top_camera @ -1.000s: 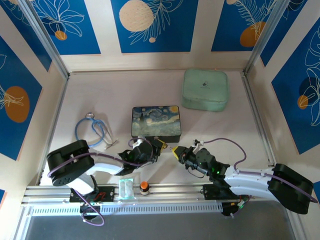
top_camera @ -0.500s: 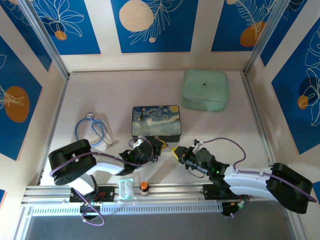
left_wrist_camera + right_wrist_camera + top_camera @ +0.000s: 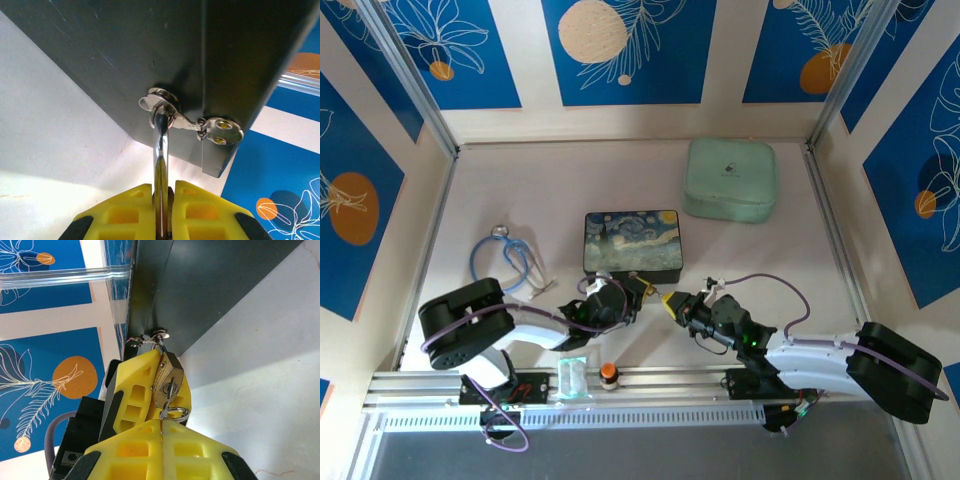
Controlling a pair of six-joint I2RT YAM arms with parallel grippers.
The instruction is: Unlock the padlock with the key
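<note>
The right fingers (image 3: 195, 450) are pressed together on the key (image 3: 167, 395), leaving no gap between the yellow pads. The key's thin blade runs up from them into the bottom of the padlock (image 3: 167, 375), and a small key ring (image 3: 176, 413) sits just above the fingertips. The left fingers (image 3: 130, 210) are nearly closed on the padlock. In the left wrist view its silver shackle (image 3: 160, 150) rises from the narrow slot between them, and in the right wrist view one yellow finger lies against the brass body's side. The shackle passes through the metal hasp (image 3: 162, 102) on the dark side wall of the box (image 3: 631, 243).

From above, the box stands near the middle of the surface (image 3: 770, 260), its hasp side turned to the near edge. Both sets of fingers meet just in front of it. A green case (image 3: 730, 180) lies toward the far right corner, well apart, and a blue stethoscope (image 3: 505, 260) is looped near the left edge.
</note>
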